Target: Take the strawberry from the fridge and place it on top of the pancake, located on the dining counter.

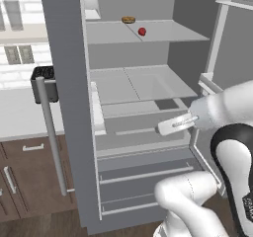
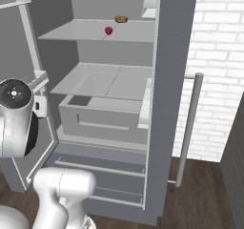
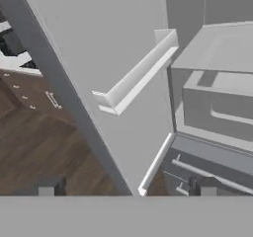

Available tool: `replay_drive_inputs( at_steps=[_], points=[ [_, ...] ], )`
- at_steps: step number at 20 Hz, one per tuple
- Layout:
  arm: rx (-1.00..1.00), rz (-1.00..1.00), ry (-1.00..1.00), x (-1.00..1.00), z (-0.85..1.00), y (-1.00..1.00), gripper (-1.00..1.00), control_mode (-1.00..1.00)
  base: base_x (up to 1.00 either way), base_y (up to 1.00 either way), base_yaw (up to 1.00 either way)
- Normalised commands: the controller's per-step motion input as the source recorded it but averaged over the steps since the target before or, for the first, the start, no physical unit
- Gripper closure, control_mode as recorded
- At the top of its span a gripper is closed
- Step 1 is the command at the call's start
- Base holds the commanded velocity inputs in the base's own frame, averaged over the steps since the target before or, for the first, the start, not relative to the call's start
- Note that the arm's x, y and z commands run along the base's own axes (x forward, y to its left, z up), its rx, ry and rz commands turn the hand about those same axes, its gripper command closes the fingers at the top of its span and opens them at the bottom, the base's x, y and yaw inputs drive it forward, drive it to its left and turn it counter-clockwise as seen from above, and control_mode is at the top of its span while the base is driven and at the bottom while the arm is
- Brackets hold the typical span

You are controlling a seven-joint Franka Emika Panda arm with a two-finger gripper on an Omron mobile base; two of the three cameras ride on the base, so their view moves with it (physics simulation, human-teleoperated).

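Tool wide open, empty

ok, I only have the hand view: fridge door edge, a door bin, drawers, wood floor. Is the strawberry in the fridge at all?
Observer: Yes. The strawberry sits on the upper shelf of the open fridge, near the shelf's front edge.
Operator: Anything next to it?
Observer: A flat round brown food item lies on the same shelf, further back and apart from the berry.
Operator: Where's the hand relative to that shelf?
Observer: Well below it. In the left base view the pincer is level with the drawer under the second shelf.
Operator: Holding anything?
Observer: No, its fingers are open with nothing between them.
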Motion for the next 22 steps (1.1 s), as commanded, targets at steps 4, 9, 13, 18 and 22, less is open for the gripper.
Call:
replay_drive_inputs(
  at_steps=[4, 9, 13, 18, 22],
  points=[
    [-0.45, -0.42, -0.26, -0.25, 0.00, -0.45, -1.00, -1.00, 0.00, 0.00, 0.00],
    [-0.12, -0.43, -0.02, 0.00, 0.00, -0.66, -1.00, -1.00, 0.00, 0.00, 0.00],
    [0.04, -0.19, 0.04, 0.00, -0.08, -0.16, -1.00, -1.00, 0.00, 0.00, 0.00],
    [0.00, -0.01, 0.01, 0.01, -0.01, 0.00, -1.00, -1.00, 0.00, 0.00, 0.00],
    [0.00, 0.00, 0.01, 0.03, 0.00, 0.00, -1.00, -1.00, 0.00, 0.00, 0.00]
  ],
)
